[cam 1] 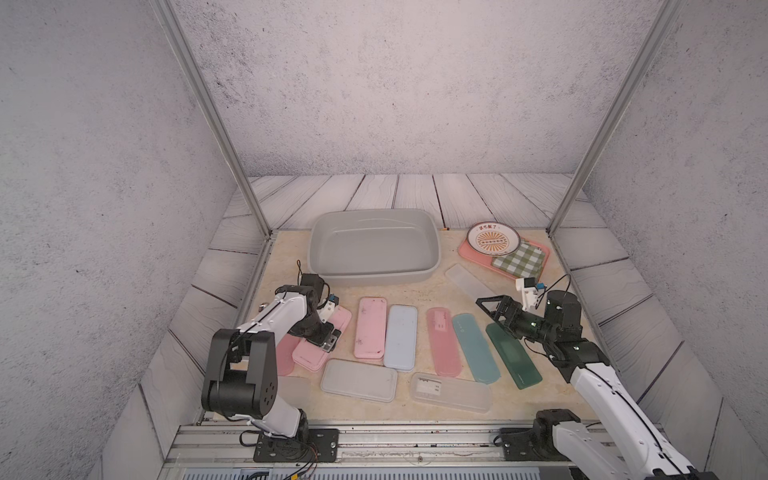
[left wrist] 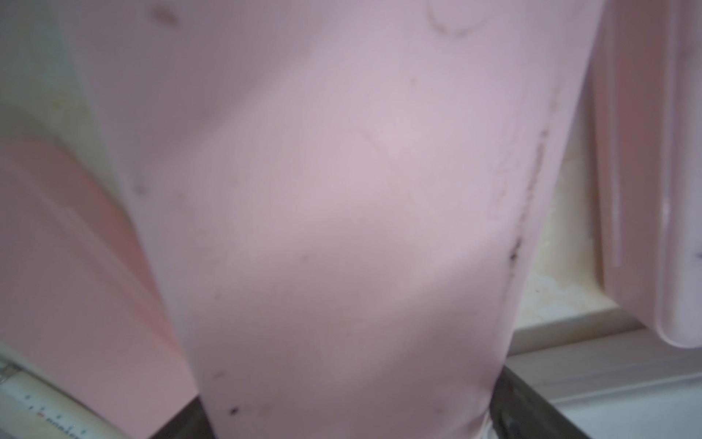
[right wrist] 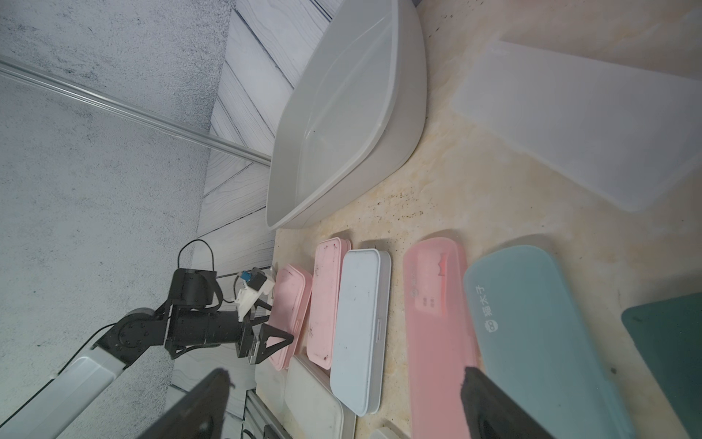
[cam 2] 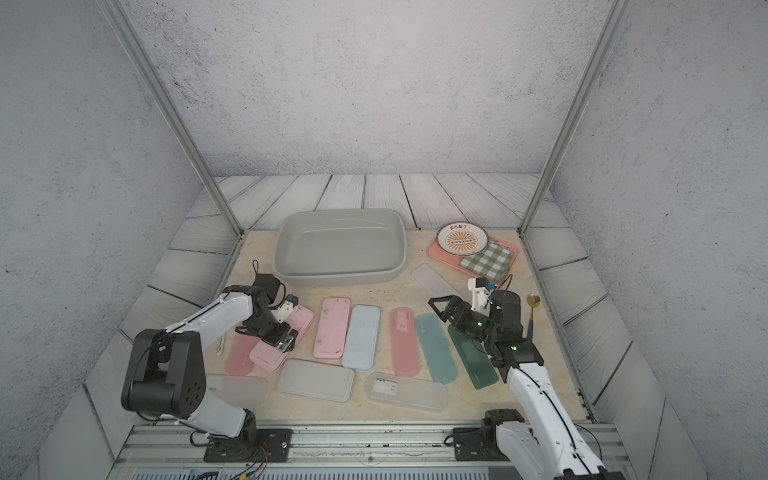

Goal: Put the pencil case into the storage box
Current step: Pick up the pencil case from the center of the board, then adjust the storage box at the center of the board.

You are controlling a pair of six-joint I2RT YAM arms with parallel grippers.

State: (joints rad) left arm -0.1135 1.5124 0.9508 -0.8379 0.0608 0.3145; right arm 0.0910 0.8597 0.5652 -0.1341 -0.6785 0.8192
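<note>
Left tool (cam 1: pixel 326 338) is straddling a pink pencil case (cam 1: pixel 311 358), jaws wide; right tool (cam 1: pixel 488 309) is hovering wide open above a green case (cam 1: pixel 517 365); storage box (cam 1: pixel 374 277) is sitting beyond them.

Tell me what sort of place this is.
Probably a staged robot test booth: stone-look backdrop and aluminium posts, arms bolted to a rail, pencil cases laid out by a storage box.

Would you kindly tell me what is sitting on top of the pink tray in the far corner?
A round patterned plate and a green checked cloth rest on the pink tray. They cover most of it, so anything beneath them cannot be seen.
</note>
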